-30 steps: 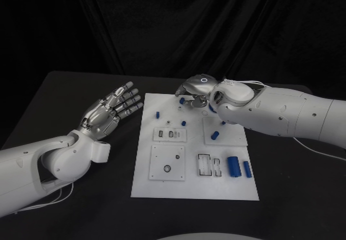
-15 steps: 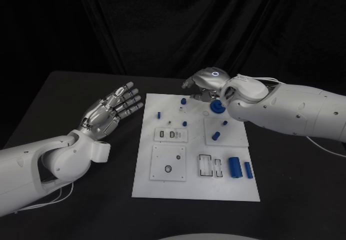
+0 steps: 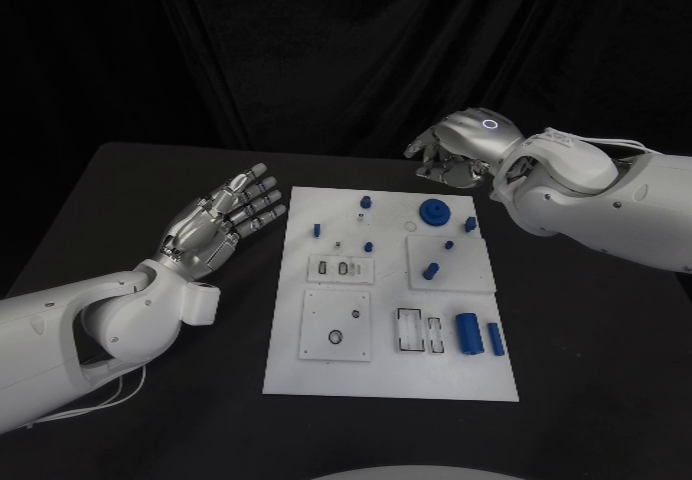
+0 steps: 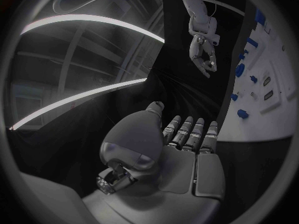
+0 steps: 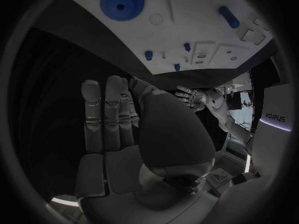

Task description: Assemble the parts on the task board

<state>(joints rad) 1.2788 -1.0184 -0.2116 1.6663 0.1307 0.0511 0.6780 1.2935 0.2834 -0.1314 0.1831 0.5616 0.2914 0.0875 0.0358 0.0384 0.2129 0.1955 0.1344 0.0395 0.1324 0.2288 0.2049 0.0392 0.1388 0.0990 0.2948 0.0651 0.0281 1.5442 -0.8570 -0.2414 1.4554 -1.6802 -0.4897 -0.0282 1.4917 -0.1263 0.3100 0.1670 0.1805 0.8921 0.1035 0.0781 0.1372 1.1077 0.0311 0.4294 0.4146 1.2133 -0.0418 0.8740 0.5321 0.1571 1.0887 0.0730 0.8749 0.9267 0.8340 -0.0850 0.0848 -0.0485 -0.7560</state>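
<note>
The white task board (image 3: 389,375) lies in the middle of the black table. A blue gear (image 3: 433,210) lies flat near its far edge, also seen in the right wrist view as the gear (image 5: 122,2). Small blue pegs (image 3: 365,203) stand around it, and a larger blue cylinder (image 3: 466,333) lies at the near right. My right hand (image 3: 454,150) hovers beyond the board's far right corner, fingers partly curled and holding nothing (image 5: 115,129). My left hand (image 3: 224,215) floats left of the board, fingers spread and empty.
Recessed white plates with slots (image 3: 339,268) and a round hole (image 3: 335,338) sit on the board's left half. Black table surface (image 3: 173,400) surrounds the board on all sides. A dark curtain hangs behind the table.
My right hand has lifted off the far part of the board and drawn back to the right, leaving the blue gear lying there. The left hand has stayed still.
</note>
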